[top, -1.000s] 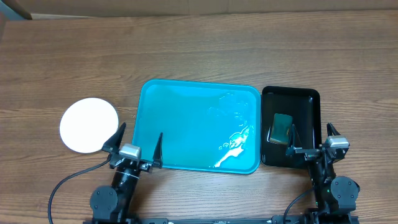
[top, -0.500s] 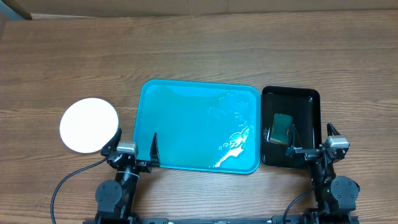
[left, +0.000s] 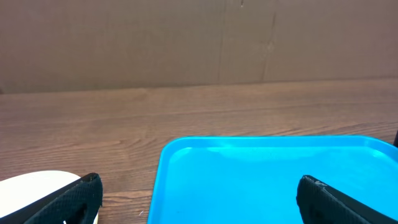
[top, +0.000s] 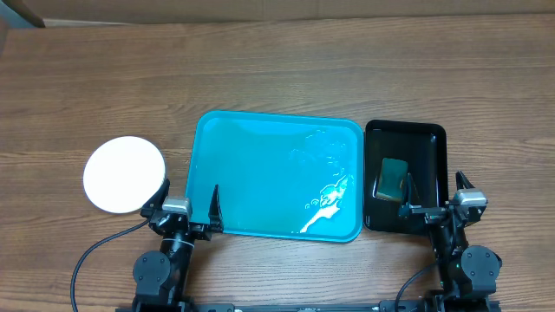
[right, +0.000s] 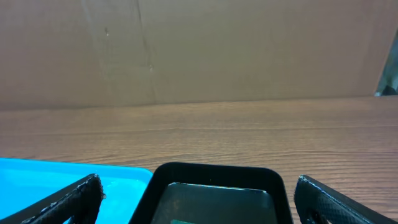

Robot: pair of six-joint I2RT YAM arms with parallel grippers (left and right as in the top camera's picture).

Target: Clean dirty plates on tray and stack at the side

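The tray (top: 251,169) holds only wet streaks. The plates (top: 124,173) show as 1 white disc on the tabletop (top: 286,69) just left of it. The left fingers (left: 71,202) and right fingers (right: 71,202) are spread and empty. The task looks finished, so keep both arms parked clear of the stack.

My left gripper (top: 190,192) and right gripper (top: 434,184) both sit raised, tucked in close, pointing forward, jaws spread wide.

white plate (top: 124,174), left of turquoise tray (top: 251,182)
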